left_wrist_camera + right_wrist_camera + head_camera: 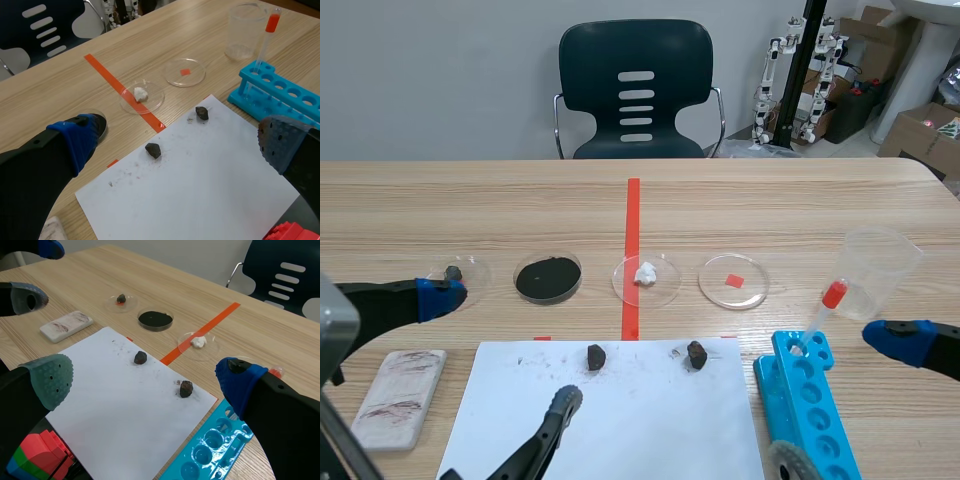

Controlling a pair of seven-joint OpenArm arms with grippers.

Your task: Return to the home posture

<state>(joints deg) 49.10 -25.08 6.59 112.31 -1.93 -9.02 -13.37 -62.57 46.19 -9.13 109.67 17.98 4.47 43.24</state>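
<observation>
As the left fingers point(75, 140) and right fingers point(240, 382) are being held spread and empty, care is being needed only around the blue rack point(810, 400) and plastic cup point(885, 265).

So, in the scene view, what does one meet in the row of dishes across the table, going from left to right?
Small dish with a dark lump → dish of black powder → dish with a white lump → dish with a red square → clear plastic beaker.
</observation>
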